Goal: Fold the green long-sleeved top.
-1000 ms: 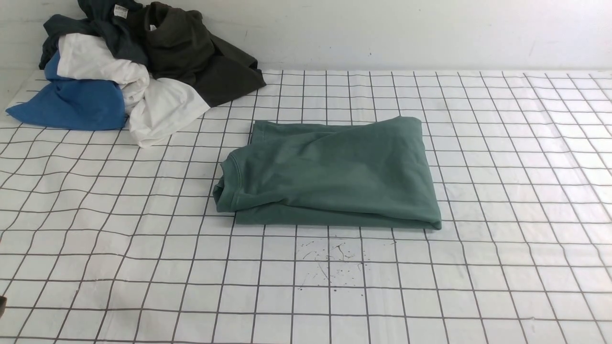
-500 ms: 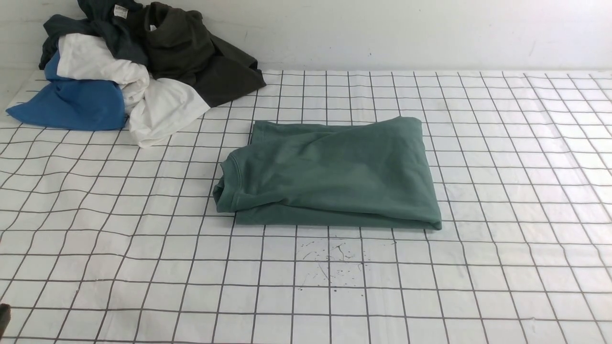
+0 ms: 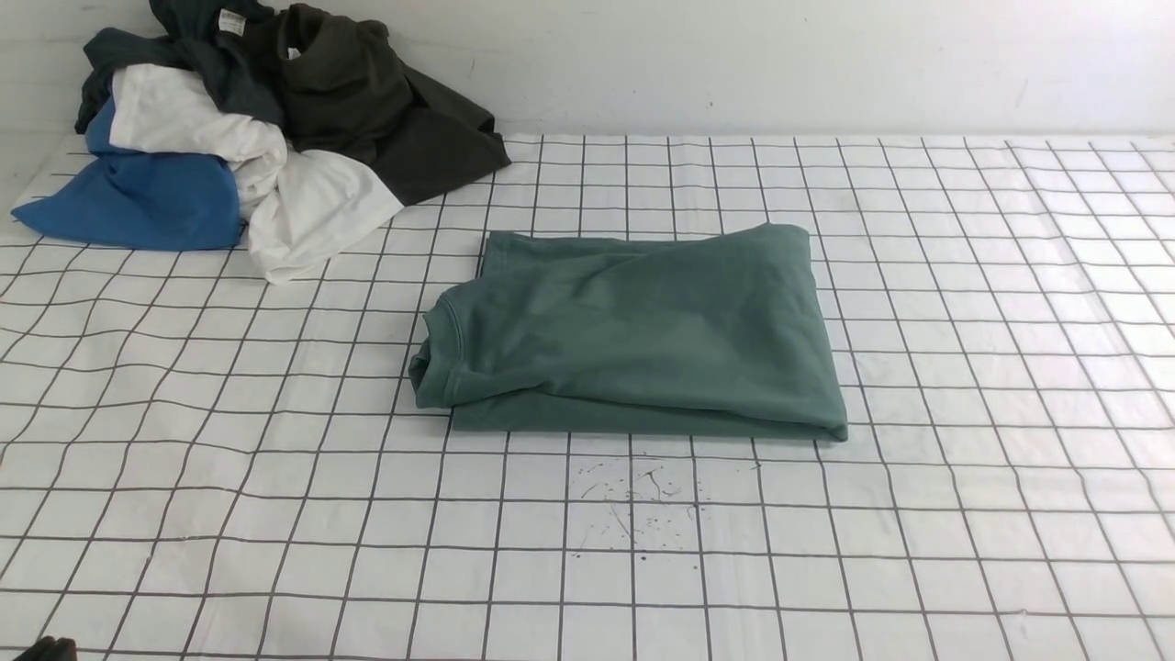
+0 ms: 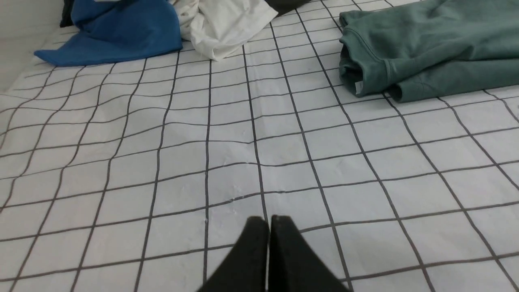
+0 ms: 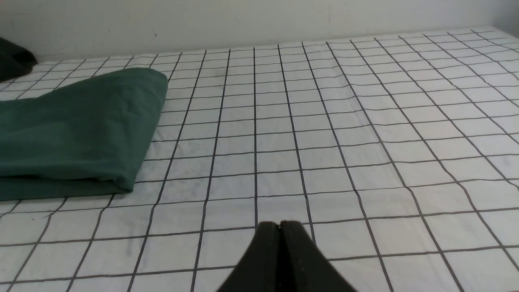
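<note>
The green long-sleeved top (image 3: 633, 335) lies folded into a rough rectangle in the middle of the checked table, its ribbed neck at the left end (image 4: 361, 61). Its right folded edge shows in the right wrist view (image 5: 81, 129). My left gripper (image 4: 268, 221) is shut with nothing in it, hovering over bare cloth well short of the top's neck end. Only a dark tip of the left gripper (image 3: 46, 650) shows in the front view's lower left corner. My right gripper (image 5: 279, 225) is also shut and empty, off the top's right end.
A pile of clothes sits at the far left: a blue garment (image 3: 138, 202), a white one (image 3: 303, 207), a dark olive one (image 3: 386, 110) and a dark teal one with a white label (image 3: 207, 46). A wall (image 3: 734, 64) bounds the far edge. Ink specks (image 3: 638, 500) mark the cloth.
The dark tip of my left gripper has slid a little lower and rightward along the bottom left corner. The top has not moved.
</note>
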{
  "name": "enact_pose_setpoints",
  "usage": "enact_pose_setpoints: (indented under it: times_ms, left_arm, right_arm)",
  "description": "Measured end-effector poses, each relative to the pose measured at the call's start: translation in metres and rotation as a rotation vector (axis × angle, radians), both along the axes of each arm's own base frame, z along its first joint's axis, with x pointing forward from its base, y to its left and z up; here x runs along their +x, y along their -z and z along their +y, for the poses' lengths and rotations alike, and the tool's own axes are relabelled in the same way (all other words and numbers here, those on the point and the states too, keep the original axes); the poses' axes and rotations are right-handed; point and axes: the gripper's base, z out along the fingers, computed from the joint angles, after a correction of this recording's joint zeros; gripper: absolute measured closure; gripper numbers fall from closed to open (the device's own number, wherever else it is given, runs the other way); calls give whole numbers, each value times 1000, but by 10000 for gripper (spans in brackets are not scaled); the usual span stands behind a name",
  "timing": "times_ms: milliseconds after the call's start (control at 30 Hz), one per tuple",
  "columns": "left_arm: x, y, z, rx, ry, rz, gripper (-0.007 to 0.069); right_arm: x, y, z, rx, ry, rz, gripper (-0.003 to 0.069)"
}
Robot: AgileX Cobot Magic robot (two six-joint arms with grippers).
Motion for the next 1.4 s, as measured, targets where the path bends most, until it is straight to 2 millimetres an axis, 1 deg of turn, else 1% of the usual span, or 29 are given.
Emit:
enact_pose_setpoints:
  times_ms: [1400]
  left_arm:
    - [0,0,0,13,5,-1,632]
  right_arm:
    - [0,0,0,0,0,0,665]
